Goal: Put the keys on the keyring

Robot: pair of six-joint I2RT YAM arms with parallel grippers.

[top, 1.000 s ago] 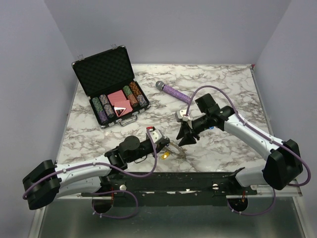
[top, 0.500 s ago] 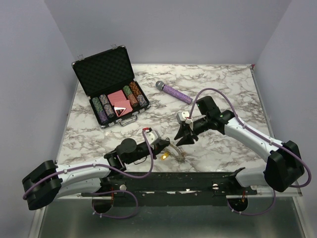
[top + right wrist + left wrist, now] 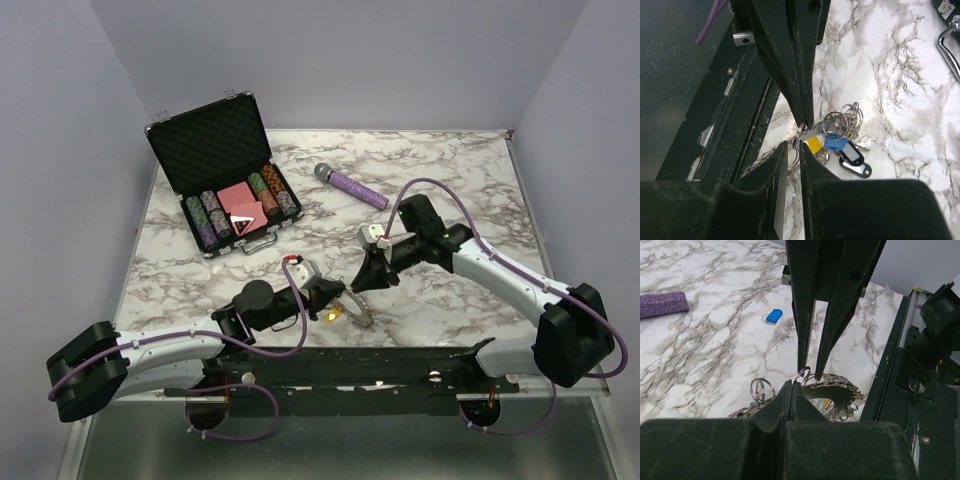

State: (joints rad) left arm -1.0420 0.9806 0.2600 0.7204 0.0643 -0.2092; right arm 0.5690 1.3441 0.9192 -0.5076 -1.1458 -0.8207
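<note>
Left hand (image 3: 791,386) shut on rim of the keyring (image 3: 836,392), probably to steady it well above the tabletop (image 3: 450,190) near edge. Right hand (image 3: 794,146) in from 12 o'clock in left wrist view, fingers nearly together around a thin loop, likely for threading; true grip impossible to tell. The keys (image 3: 837,144) bunched at its 3 o'clock, touching the ring; lone blue key (image 3: 773,316) well apart at 11 o'clock.

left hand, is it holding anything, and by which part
The left hand appears shut on the large, toothed, silvery metal keyring, pinching its rim; the exact contact is hidden.
</note>
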